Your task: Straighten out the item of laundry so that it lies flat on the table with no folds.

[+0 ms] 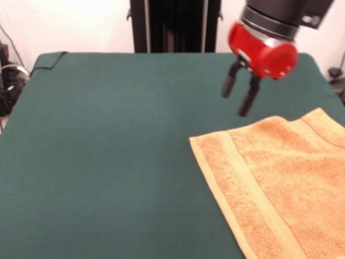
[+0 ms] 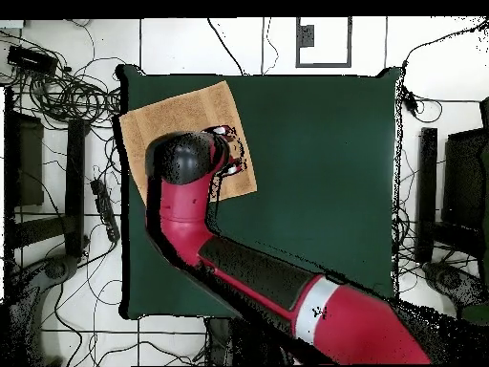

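The orange-tan towel [image 1: 285, 183] lies spread on the dark green table [image 1: 108, 151] at the right of the front view, running off the right and bottom edges. A woven border band runs along its left side. In the overhead view the towel [image 2: 181, 115] sits at the table's [image 2: 325, 172] upper left corner, slightly turned, with its lower part hidden under the arm. My gripper [image 1: 235, 103] hangs open and empty well above the table, over the towel near its edge. It also shows in the overhead view [image 2: 234, 150] over the towel's right edge. No tag shows.
The black pedestal [image 1: 172, 24] stands at the table's far side. The table cloth is rumpled at the far left corner [image 1: 51, 59]. Cables [image 2: 72, 91] and dark equipment [image 2: 425, 191] lie on the floor around the table.
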Motion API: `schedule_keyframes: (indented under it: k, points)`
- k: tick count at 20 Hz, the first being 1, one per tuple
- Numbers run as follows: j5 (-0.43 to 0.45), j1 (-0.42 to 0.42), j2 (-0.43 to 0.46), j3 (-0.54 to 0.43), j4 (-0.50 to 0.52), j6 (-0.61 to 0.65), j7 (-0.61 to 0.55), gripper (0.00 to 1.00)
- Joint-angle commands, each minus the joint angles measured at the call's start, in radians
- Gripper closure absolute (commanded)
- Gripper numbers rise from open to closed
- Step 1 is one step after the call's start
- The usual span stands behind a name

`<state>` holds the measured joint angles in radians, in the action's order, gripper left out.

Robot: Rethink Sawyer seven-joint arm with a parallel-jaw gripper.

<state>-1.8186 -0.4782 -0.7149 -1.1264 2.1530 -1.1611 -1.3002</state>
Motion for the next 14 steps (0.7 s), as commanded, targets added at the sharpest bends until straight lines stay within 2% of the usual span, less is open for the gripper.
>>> schedule_keyframes:
  k: [1, 8, 14]
  points:
    - [0.046, 0.052, 0.136, 0.157, 0.014, 0.160, -0.216, 0.00]
    - [-0.001, 0.060, 0.145, 0.188, 0.037, 0.202, -0.214, 0.00]
    - [-0.117, 0.021, 0.137, 0.145, 0.057, 0.263, -0.187, 0.00]
